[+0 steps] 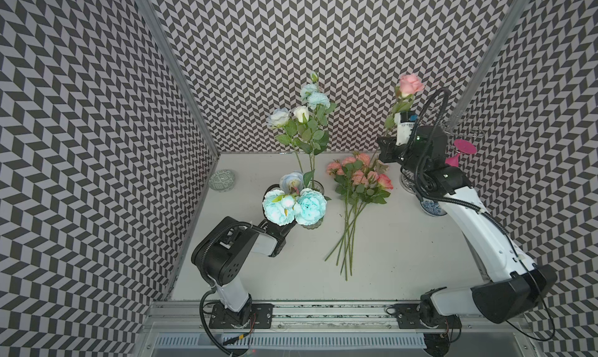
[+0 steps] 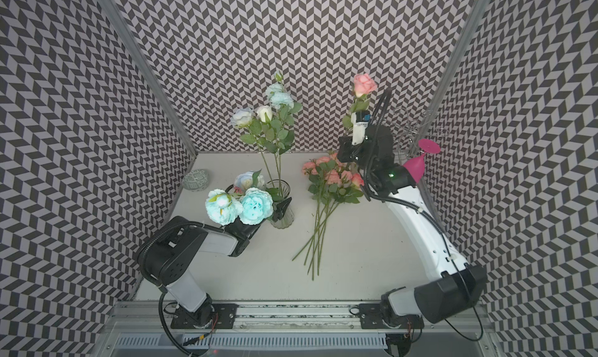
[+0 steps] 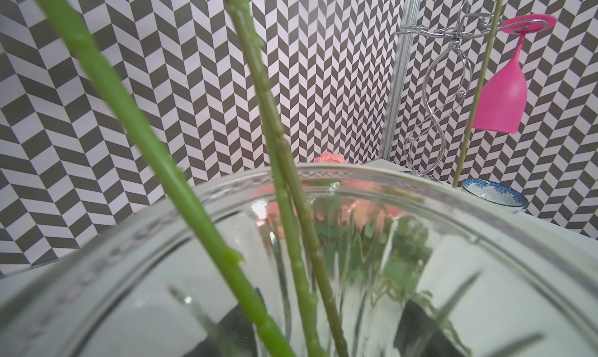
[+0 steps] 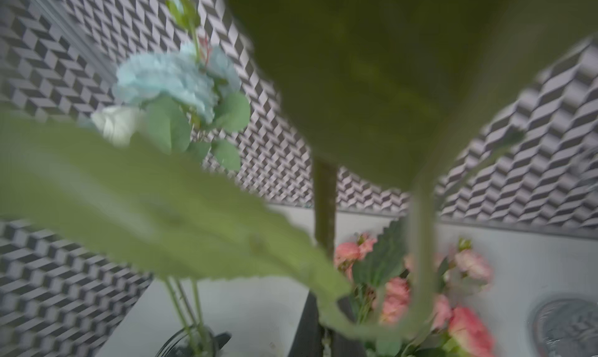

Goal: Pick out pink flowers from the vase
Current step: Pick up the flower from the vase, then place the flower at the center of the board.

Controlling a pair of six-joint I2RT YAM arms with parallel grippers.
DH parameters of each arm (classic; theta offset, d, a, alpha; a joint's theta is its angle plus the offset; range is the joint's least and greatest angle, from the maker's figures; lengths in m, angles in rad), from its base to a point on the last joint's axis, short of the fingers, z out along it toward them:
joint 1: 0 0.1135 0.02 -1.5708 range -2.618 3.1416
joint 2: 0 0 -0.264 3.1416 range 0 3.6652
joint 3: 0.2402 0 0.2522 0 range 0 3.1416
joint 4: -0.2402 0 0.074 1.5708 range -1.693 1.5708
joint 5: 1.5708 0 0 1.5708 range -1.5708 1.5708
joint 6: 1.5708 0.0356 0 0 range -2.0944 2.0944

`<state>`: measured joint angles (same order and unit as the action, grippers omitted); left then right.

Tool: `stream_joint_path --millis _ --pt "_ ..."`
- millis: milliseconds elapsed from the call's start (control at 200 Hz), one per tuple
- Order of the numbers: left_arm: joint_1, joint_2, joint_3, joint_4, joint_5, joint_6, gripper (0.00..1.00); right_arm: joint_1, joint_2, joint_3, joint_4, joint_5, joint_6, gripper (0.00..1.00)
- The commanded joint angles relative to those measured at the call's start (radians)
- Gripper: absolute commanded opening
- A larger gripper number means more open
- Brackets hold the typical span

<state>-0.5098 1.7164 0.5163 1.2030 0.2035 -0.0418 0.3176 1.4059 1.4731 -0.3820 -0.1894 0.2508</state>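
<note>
The right gripper [image 1: 385, 148] is clamped on the stem of one pink rose [image 1: 410, 83] and holds it upright above the far right part of the tabletop [image 1: 404, 258]. The stem's lower end is well clear of the vase [image 2: 284, 221]. Just below it the other pink flowers [image 1: 359, 177] lie bundled on the tabletop, blooms toward the far edge and stems fanning toward the near edge. Left of centre, the left gripper [image 2: 279, 211] is closed on the vase, from which pale blue and white flowers [image 1: 304, 119] rise.

The step in hand looks like laying this rose on the bundle. To do it well, tip the stem flat in line with those already lying there and lower it until it rests. Only then part the jaws. Keep the bloom off the magenta wine glass [image 3: 501, 93] and wire rack [image 3: 430, 113] behind, and keep the vase pinned.

Both top views show the whole rose free of the vase. Only the left wrist view looks over the vase's rim, where three green stems [image 3: 284, 210] stand, with the bundle visible through the glass. The right wrist view is blurred and filled with leaves, yet it shows the bundle right beneath.
</note>
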Motion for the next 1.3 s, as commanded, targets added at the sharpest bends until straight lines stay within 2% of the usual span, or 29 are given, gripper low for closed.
stream_joint_path --millis 0,185,551,676,916,1002,1097,1177,1292 --pt "0.007 0.025 -0.031 -0.143 -0.018 -0.022 0.0 -0.002 -0.003 -0.099 0.027 -0.257 0.147 0.0" --pt "0.007 0.022 -0.032 -0.141 -0.021 -0.021 0.0 -0.001 0.029 -0.24 0.095 -0.273 0.205 0.0" --pt "0.006 0.026 -0.029 -0.142 -0.023 -0.015 0.0 -0.002 0.173 -0.229 0.031 -0.228 0.134 0.0" --pt "0.006 0.022 -0.031 -0.143 -0.022 -0.015 0.0 -0.004 0.226 -0.281 0.09 -0.165 0.14 0.0" --pt "0.006 0.015 -0.035 -0.137 -0.012 -0.014 0.0 -0.011 0.357 -0.304 0.164 -0.129 0.179 0.02" --pt "0.007 0.014 -0.037 -0.137 -0.013 -0.013 0.0 -0.01 0.366 -0.328 0.199 -0.11 0.211 0.08" --pt "0.006 0.006 -0.043 -0.13 -0.021 -0.012 0.01 -0.009 0.354 -0.353 0.227 -0.099 0.24 0.27" --pt "0.006 0.002 -0.05 -0.123 -0.03 -0.012 0.11 -0.01 0.338 -0.366 0.238 -0.089 0.252 0.37" --pt "0.006 0.001 -0.05 -0.123 -0.038 -0.011 0.3 -0.011 0.315 -0.372 0.239 -0.075 0.254 0.42"
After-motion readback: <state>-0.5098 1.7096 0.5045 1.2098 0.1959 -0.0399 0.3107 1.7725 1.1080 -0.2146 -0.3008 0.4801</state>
